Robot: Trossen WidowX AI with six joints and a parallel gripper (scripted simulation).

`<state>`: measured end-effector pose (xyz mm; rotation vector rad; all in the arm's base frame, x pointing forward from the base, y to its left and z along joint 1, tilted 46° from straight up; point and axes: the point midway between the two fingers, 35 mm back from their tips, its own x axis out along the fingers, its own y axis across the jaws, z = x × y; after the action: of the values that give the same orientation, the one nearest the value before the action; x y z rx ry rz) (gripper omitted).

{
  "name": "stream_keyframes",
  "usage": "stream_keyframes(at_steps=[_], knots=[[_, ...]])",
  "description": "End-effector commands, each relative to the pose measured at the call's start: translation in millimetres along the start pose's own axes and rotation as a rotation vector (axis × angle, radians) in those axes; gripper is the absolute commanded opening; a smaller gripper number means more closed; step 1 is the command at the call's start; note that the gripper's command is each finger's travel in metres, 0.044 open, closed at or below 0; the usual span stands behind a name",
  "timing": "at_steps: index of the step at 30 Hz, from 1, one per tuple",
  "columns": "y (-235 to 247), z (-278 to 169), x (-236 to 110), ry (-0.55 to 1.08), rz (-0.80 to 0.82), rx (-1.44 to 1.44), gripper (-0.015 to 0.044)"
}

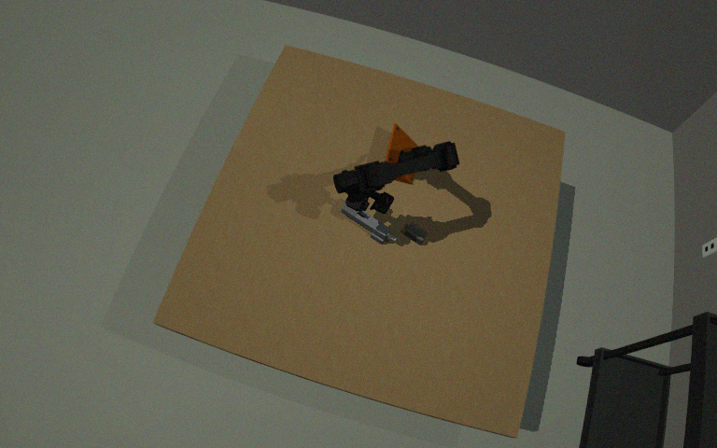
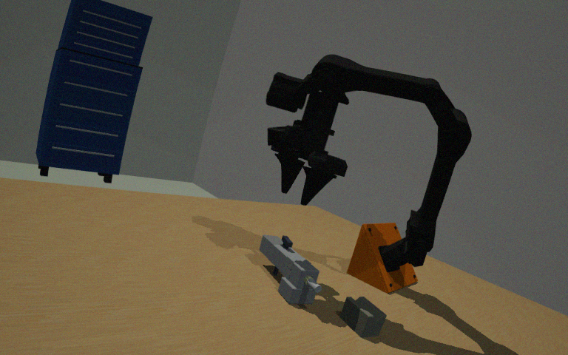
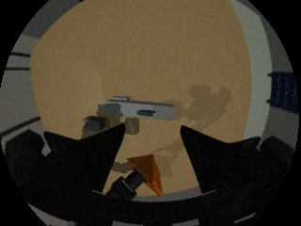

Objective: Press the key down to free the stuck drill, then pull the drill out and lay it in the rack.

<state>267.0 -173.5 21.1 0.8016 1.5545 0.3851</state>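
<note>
A long grey housing stands on a lower grey block at its nose end. A dark key sits low in the slot on its top, and a dark end shows under the housing. The drill, a thin light rod, sticks partly out of the nose; the rest is hidden inside. The rack, a small dark grey grooved block, stands a short way beyond the nose, with no drill in it. My gripper is open and empty, above the housing and touching nothing.
The arm is mounted on an orange wedge base behind the housing and rack. The wooden table carries them all. A blue drawer cabinet stands beyond the table.
</note>
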Motion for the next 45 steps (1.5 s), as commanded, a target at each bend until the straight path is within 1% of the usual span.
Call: stream_keyframes(at_steps=[1,5,8,10,28,45], knots=[[35,10,19,0.010,-0.001,-0.280,0.0440],[96,16,53,0.012,0.005,-0.858,0.0440],[142,10,80,0.010,0.030,-1.294,0.0440],[160,4,91,0.007,0.047,-1.480,0.0440],[162,4,94,0.006,0.049,-1.504,0.0440],[156,4,120,0.006,0.049,-1.504,0.0440]])
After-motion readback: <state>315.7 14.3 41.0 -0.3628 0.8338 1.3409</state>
